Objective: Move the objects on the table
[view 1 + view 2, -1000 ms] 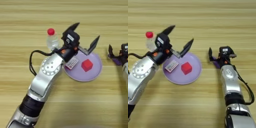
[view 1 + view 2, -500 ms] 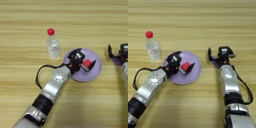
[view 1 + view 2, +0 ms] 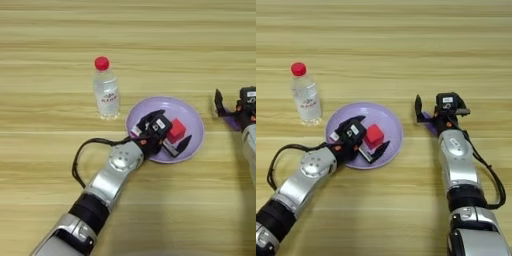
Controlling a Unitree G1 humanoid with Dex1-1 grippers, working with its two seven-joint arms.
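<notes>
Two head-mounted eyes look down, sharing the table.

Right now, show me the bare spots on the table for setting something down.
Free: the far table strip beyond the bottle, and the near stretch between both arms. Crowded: the plate, with the cube and left gripper.

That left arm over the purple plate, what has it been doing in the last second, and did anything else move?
The left gripper came down from above the plate and now sits low over it, fingers spread around the red cube, which has not visibly moved. The bottle, earlier partly hidden by the arm, stands in full view. The right gripper stayed by the purple block.
</notes>
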